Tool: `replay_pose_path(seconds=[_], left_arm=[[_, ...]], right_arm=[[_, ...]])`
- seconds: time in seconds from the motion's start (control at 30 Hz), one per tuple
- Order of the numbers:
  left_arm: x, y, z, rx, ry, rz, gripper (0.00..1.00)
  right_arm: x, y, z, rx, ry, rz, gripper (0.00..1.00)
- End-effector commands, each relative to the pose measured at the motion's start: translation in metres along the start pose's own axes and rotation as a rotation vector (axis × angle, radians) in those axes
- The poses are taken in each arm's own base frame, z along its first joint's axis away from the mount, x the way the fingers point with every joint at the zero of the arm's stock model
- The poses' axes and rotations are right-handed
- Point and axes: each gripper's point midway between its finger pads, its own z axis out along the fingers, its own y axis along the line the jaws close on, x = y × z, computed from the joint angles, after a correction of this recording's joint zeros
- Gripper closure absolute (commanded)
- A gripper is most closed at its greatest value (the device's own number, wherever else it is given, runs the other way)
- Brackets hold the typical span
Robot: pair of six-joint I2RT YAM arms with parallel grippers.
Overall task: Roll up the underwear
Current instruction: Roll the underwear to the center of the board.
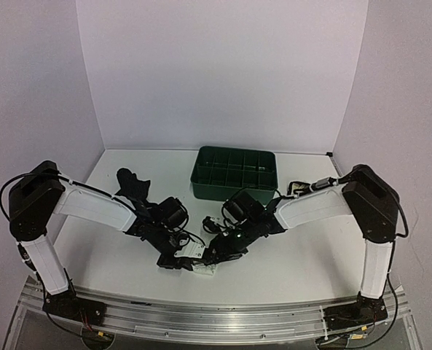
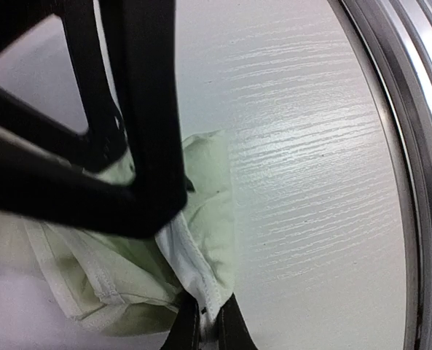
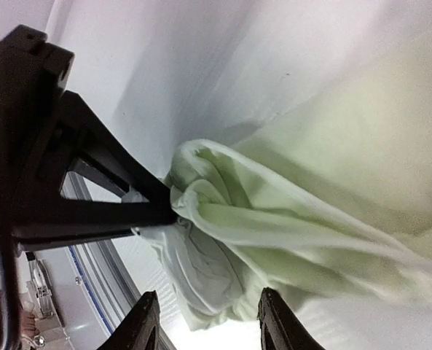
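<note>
Pinching cream underwear, left tool holds it just before right tool.

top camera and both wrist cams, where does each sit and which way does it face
Top: above and behind the arms, facing down over the table; both arms show, bases at the bottom, tray at the back.
Left wrist: on the left arm, looking along its shut jaws at the cream cloth they pinch.
Right wrist: on the right arm, looking past its open jaws at that cloth.
Shared: both wrists see the cloth and the other arm's jaws.
</note>
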Motion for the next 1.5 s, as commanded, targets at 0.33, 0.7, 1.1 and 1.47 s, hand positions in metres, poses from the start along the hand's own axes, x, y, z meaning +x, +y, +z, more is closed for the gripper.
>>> replay_pose_path(seconds=[0.33, 0.7, 1.1, 1.47], left_arm=[[-0.017, -0.022, -0.002, 0.190, -0.021, -0.286, 1.00], [-0.027, -0.008, -0.007, 0.365, -0.123, -0.600, 1.00], [-0.032, 0.006, -0.004, 0.443, -0.164, -0.727, 1.00], [-0.034, 0.007, 0.000, 0.479, -0.161, -0.752, 1.00]], right_arm=[[-0.023, -0.054, -0.014, 0.224, -0.145, 0.274, 0.63], [-0.014, -0.033, -0.056, 0.227, -0.226, 0.000, 0.62], [0.023, 0.032, -0.044, 0.429, -0.261, -0.881, 0.58], [0.009, 0.025, 0.013, 0.463, -0.114, -1.136, 0.57]])
